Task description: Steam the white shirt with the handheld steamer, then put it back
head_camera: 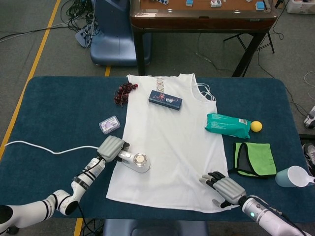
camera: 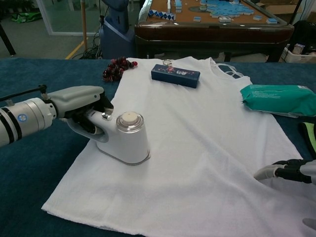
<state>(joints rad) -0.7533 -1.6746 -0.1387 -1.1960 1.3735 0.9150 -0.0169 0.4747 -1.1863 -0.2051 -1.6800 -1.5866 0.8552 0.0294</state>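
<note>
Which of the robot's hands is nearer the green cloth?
Right. The right hand rests on the shirt's hem beside the green cloth; the left hand grips the steamer across the shirt.

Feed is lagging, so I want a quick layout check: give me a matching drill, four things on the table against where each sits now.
Things:
1. steamer
2. blue box
3. yellow ball
4. right hand

Places:
A. just right of the teal pack
B. on the shirt near its collar
C. on the shirt's bottom right corner
D. on the shirt's left side, held by the left hand

Pairs: 1-D, 2-B, 3-A, 4-C
</note>
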